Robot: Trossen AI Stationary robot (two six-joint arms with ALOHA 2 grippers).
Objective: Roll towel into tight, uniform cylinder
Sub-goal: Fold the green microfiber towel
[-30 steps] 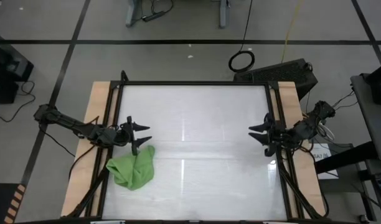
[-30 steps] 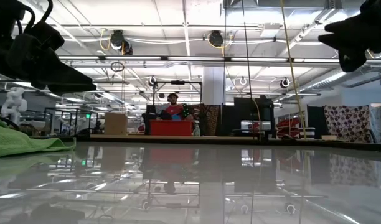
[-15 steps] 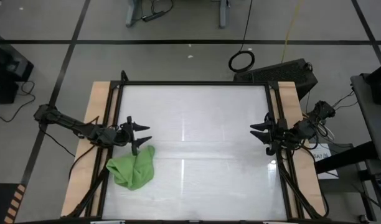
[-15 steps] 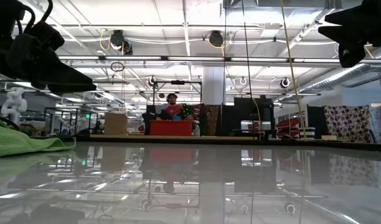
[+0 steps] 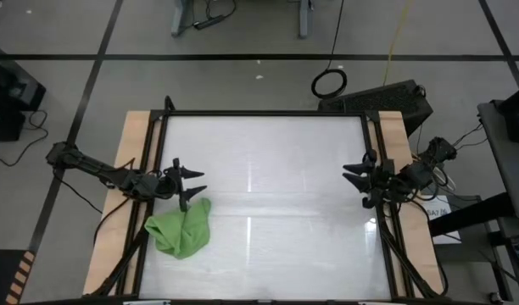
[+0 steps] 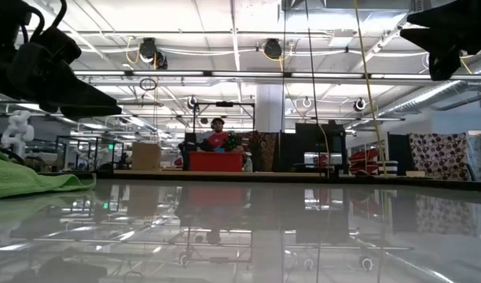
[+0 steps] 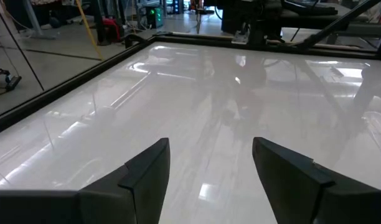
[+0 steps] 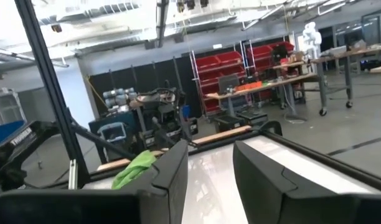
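Fingers [image 5: 192, 183] of both arms gape empty; towel [image 5: 181, 227] apparently untouched.

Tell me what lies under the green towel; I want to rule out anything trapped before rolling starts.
The towel lies crumpled on the white table, near the open left gripper. Only bare tabletop shows around it; whatever its folds cover cannot be seen.

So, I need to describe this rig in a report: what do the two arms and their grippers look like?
Both arms are slim, dark, jointed links with cables running back toward the table's wooden side rails. The left gripper and right gripper each end in two pointed black fingers. From the wrist views the fingers look like flat, matte, wedge-shaped blades. White lettering is visible on one arm.
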